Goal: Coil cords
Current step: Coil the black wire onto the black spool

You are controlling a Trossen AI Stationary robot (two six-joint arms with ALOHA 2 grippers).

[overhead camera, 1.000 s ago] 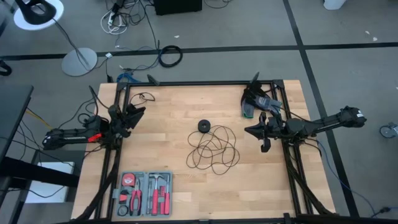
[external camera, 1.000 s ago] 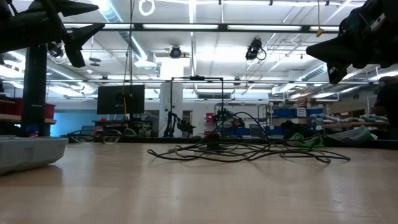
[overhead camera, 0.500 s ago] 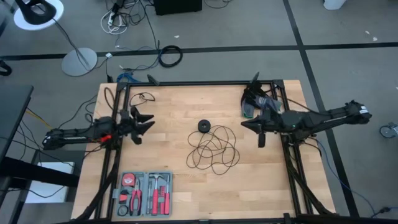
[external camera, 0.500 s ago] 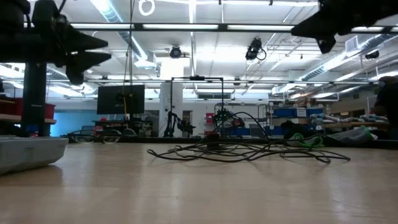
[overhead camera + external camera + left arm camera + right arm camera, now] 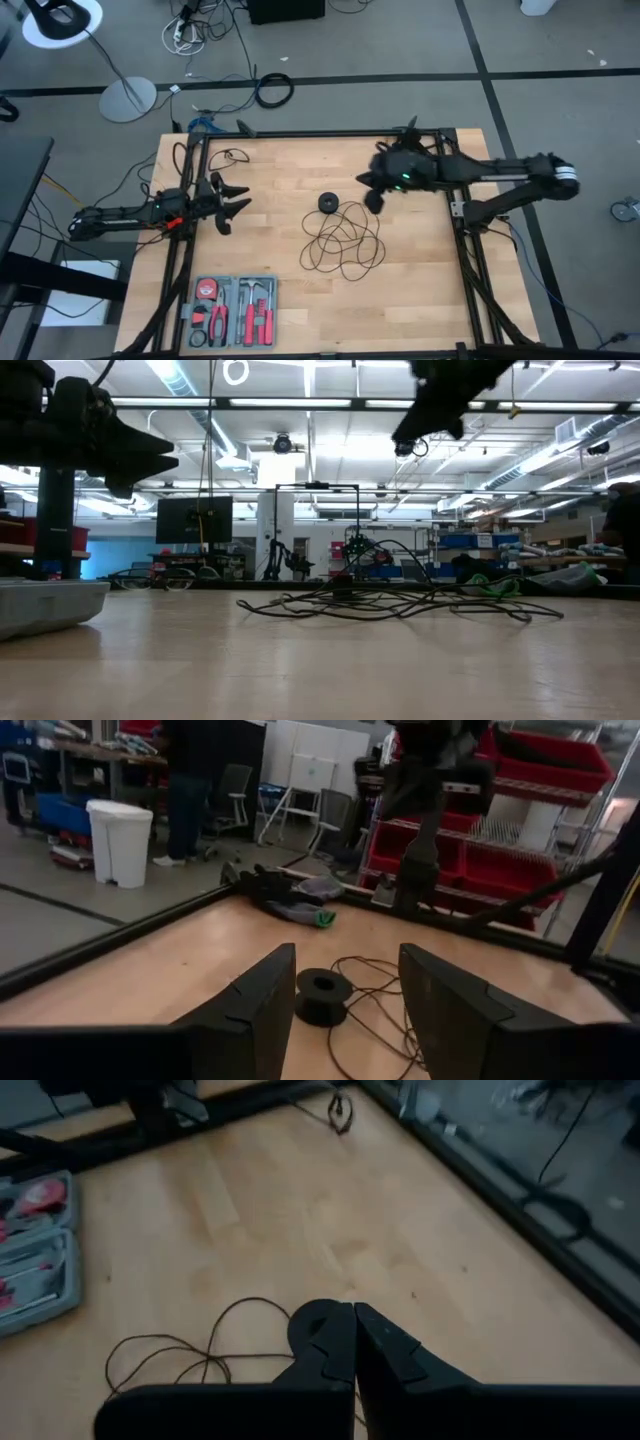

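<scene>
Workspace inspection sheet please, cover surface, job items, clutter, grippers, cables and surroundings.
Surface: wooden table, level.
Job's things: thin black cord in loose loops mid-table, its round puck at the far edge of the loops.
Clutter: tool tray at near left.
Grippers: left gripper open, empty, left of the puck; right gripper shut, empty, above the table by the puck.
Cables: thick cable ring on the floor.
Surroundings: lamp base.
</scene>
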